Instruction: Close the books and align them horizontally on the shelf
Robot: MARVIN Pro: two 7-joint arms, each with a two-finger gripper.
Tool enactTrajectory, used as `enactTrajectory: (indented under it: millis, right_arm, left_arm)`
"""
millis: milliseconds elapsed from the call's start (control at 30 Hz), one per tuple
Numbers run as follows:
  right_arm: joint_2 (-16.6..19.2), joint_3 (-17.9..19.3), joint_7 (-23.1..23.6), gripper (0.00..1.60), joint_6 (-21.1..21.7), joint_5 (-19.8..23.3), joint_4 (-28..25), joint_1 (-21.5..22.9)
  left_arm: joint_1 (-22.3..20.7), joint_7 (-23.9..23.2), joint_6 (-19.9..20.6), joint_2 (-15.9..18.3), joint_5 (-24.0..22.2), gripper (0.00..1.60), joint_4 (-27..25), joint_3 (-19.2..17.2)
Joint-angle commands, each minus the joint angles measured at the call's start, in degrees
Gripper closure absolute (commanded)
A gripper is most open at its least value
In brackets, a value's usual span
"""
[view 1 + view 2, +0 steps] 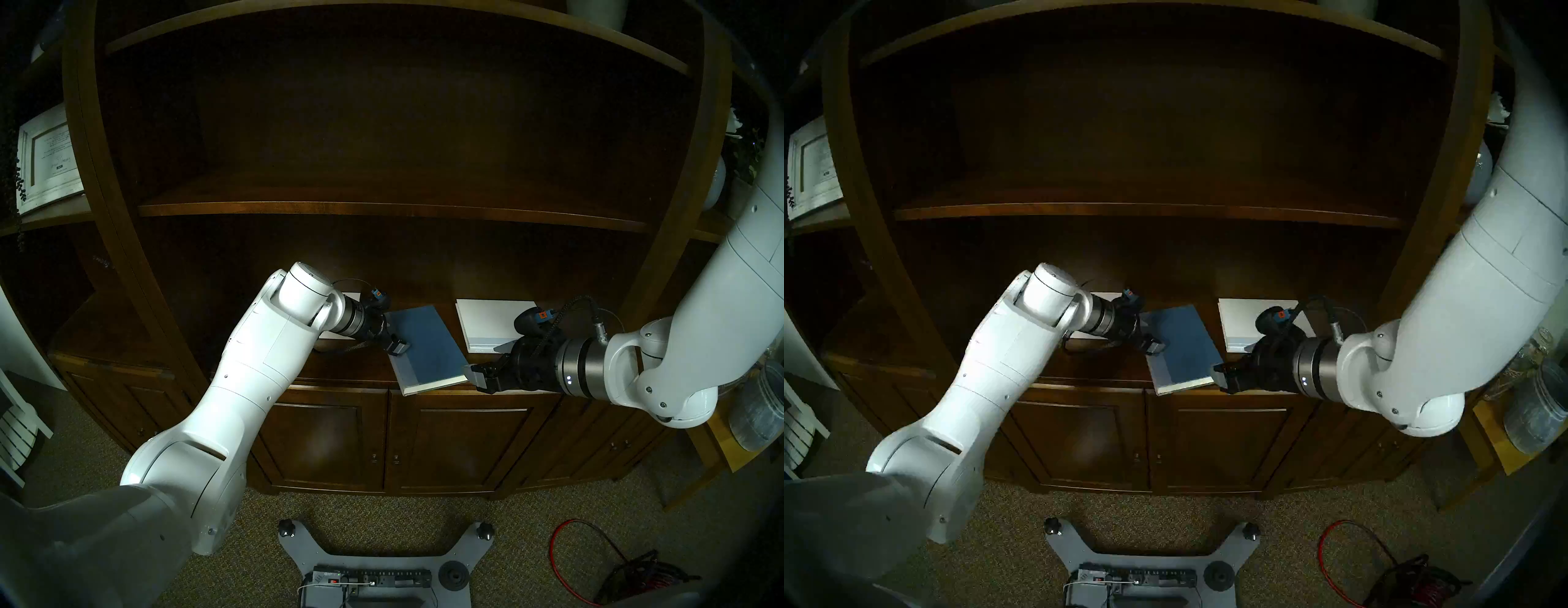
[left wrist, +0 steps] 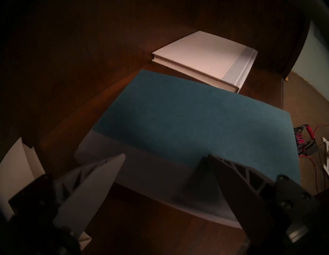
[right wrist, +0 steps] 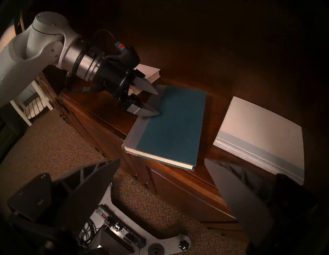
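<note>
On the shelf [image 1: 335, 368] a closed blue book [image 1: 428, 348] lies skewed, its near corner overhanging the front edge. My left gripper [image 1: 396, 346] stands open at the book's pale spine strip, and in the right wrist view one of its fingertips [image 3: 153, 112] seems to rest on that strip. My right gripper [image 1: 488, 361] is open beside the book's near right corner, nothing between its fingers. A closed white book with a pale blue strip [image 1: 492, 322] lies flat to the right. Another white book [image 3: 151, 72] sits behind the left wrist, mostly hidden.
A thinner shelf board [image 1: 382, 210] runs above the ledge, panelled cabinet doors [image 1: 458, 446] below. A framed picture [image 1: 46, 161] stands far left and a clear jar [image 1: 759, 407] far right. On the carpet are the robot base [image 1: 373, 564] and a red cable [image 1: 568, 547].
</note>
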Motion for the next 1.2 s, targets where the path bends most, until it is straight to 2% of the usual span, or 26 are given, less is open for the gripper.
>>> enactTrajectory:
  millis: [0,300,700,900,1167]
  right_arm:
    - [0.06,0.11,0.13,0.0,-0.75,-0.16,0.14,1.23]
    - [0.08,0.12,0.1,0.0,-0.73,-0.19,0.14,1.23]
    - [0.11,0.12,0.07,0.0,-0.74,-0.24,0.13,1.25]
    - [0.12,0.16,0.04,0.0,-0.66,-0.23,0.17,1.21]
    - [0.12,0.19,0.0,0.0,-0.58,-0.22,0.21,1.15]
  left_arm:
    - [2.24,-0.4,3.11,1.48,-0.89,0.0,-5.65,-2.17]
    - [2.8,0.7,4.8,0.42,-1.75,0.0,-7.74,-3.67]
    - [4.24,1.3,7.61,1.21,-0.82,0.0,-10.31,-2.37]
    - [4.63,0.48,6.71,-0.28,-4.37,0.0,-11.67,-5.96]
    - [5.97,-2.73,8.05,-0.76,-7.46,0.0,-17.68,-8.13]
